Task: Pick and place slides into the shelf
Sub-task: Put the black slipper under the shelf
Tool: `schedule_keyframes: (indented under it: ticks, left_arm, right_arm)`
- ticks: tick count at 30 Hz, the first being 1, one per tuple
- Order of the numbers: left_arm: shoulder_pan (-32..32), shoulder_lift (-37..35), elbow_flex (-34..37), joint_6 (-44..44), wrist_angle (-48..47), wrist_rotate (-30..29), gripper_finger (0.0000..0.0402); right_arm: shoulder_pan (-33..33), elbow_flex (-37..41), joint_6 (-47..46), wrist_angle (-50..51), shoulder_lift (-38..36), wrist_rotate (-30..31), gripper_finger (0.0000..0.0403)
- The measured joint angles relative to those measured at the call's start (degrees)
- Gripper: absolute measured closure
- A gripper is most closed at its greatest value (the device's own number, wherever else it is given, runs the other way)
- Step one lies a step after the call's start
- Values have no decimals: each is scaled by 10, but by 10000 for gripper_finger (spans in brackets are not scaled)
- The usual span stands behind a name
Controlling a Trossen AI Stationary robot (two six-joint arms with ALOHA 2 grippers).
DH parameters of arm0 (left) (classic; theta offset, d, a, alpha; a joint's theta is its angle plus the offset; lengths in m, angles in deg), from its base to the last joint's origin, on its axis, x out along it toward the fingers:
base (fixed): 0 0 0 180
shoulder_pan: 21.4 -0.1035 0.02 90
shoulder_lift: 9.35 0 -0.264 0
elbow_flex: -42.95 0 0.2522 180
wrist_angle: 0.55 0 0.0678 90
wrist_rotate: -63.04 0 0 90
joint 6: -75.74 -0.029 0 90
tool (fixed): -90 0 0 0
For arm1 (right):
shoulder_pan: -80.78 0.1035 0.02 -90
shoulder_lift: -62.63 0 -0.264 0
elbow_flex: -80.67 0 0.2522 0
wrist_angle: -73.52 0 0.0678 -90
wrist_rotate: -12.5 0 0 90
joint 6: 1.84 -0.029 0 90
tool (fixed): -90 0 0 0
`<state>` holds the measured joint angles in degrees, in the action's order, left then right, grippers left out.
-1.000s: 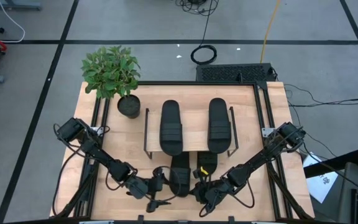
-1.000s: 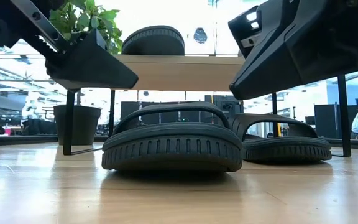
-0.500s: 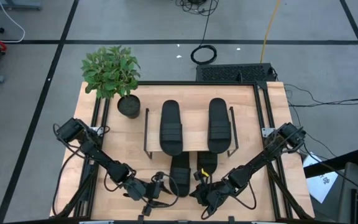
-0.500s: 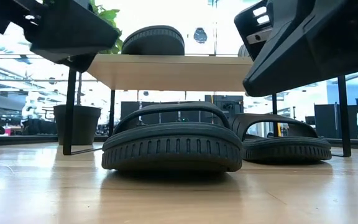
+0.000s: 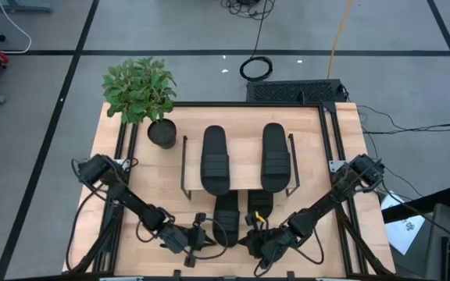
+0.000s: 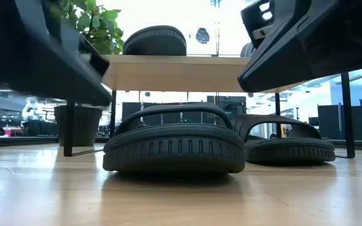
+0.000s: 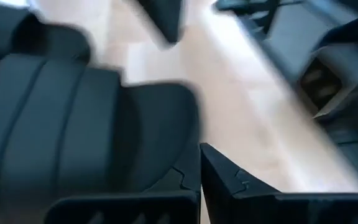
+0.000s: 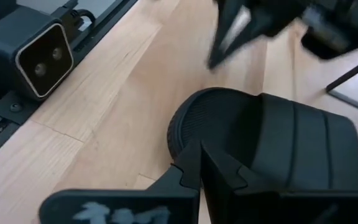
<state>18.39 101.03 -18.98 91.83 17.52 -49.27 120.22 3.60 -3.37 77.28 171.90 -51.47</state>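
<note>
Two slides point(image 5: 216, 159) point(image 5: 274, 156) lie side by side on the top board of the shelf point(image 5: 244, 154), which stands at the middle of the worktop point(image 5: 336, 156). Two more slides point(image 5: 226, 216) point(image 5: 259, 205) lie on the worktop below it, poking out toward the near edge. The left jaws point(image 5: 198, 240) and the right jaws point(image 5: 254, 241) hover by that near edge, each closed on nothing, fingertips meeting in the wrist views.

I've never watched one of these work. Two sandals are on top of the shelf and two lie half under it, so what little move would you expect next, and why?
Probably a nudge forward. The left gripper and right gripper, fingers shut, sit on either side of the near end of the left lower slide, which sticks out from under the shelf. Pushing would seat it.
</note>
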Motion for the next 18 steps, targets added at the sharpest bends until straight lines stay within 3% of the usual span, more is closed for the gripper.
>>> schedule_keyframes:
  ticks: [5,10,18]
  left_arm:
    - [2,28,0,-31,14,-75,400]
    - [0,26,0,-39,17,-80,401]
    - [-24,25,0,-36,13,-108,401]
  right_arm:
    - [5,0,23,1,0,10,403]
    - [2,18,18,-3,0,10,403]
    - [-12,73,12,-100,0,9,403]
